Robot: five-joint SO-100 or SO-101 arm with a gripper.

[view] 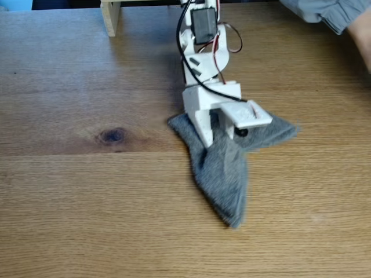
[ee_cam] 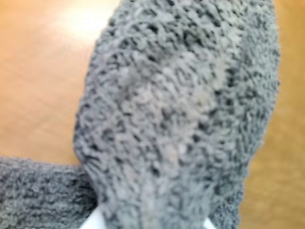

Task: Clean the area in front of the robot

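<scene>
Gripper pinches the grey terry cloth, whose long fold trails toward the camera over bare oak tabletop in the fixed view.

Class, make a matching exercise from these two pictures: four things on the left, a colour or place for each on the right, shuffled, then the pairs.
1. cloth
2. knot
3. post
4. claw

A. dark oval in the tabletop, left of the cloth in the fixed view
B. white, down on the cloth
C. grey and fuzzy
D. pale, upright at the top edge

Pairs: 1-C, 2-A, 3-D, 4-B
</scene>
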